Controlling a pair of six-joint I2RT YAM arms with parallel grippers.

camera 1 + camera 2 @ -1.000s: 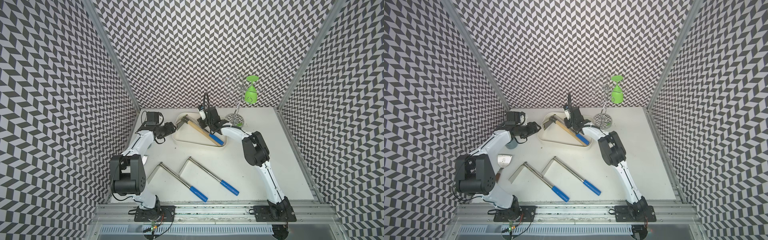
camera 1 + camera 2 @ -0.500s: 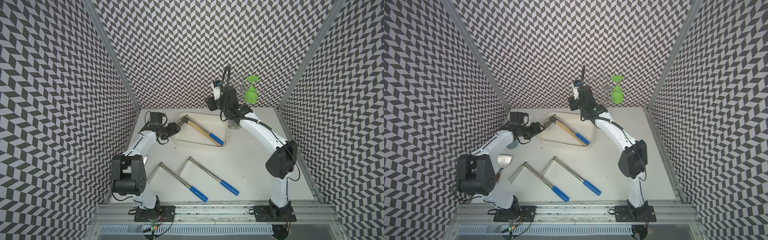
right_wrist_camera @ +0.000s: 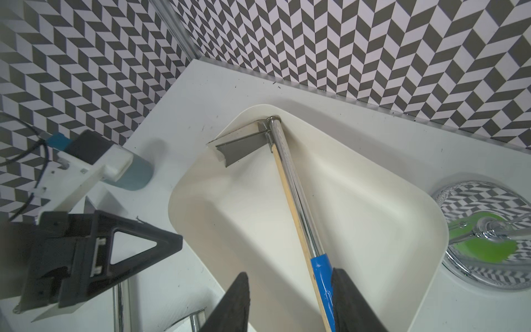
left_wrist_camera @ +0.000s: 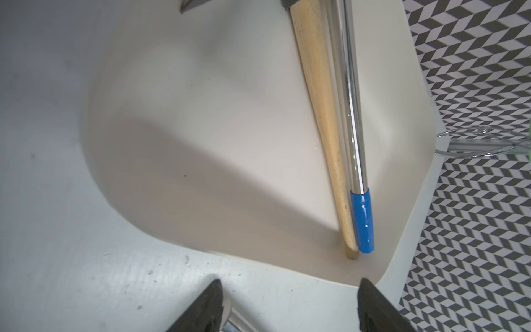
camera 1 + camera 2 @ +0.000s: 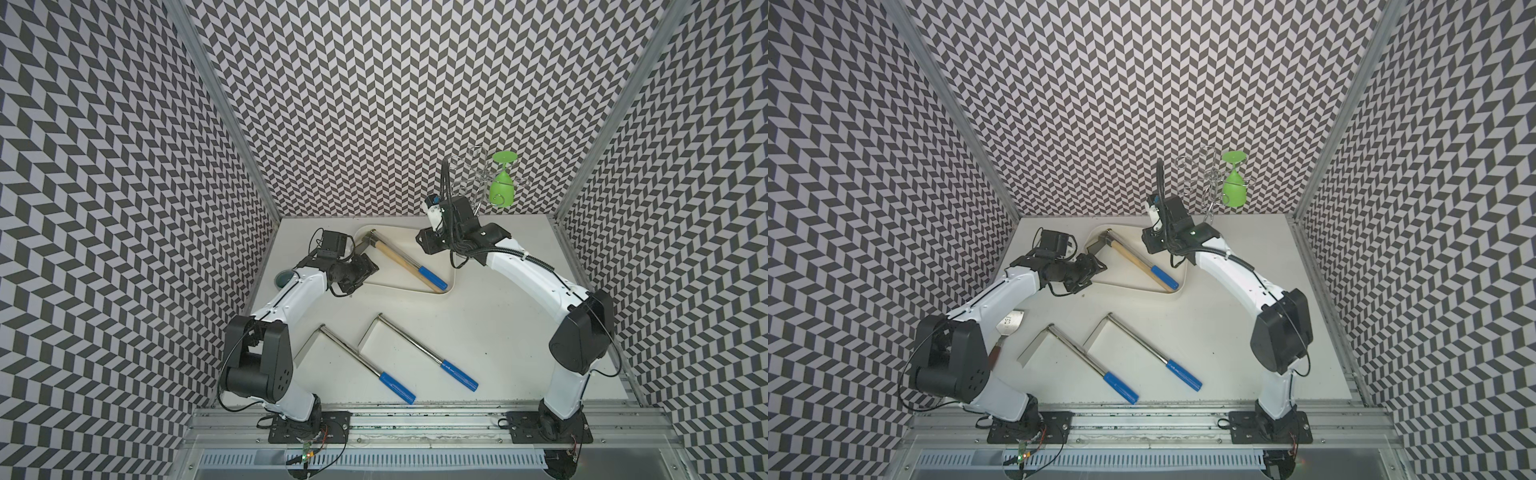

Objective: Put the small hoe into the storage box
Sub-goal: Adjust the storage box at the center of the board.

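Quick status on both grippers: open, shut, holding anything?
Left gripper: open, holding nothing.
Right gripper: open, holding nothing; the blue-handled hoe lies in the storage box.

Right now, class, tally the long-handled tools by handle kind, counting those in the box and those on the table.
Blue-grip hoes: 3
Wooden-handled tool: 1
Total: 4

Matt plastic storage box [image 3: 359, 186], glossy metal hoe [image 3: 293, 178], wooden handle [image 4: 316, 86]
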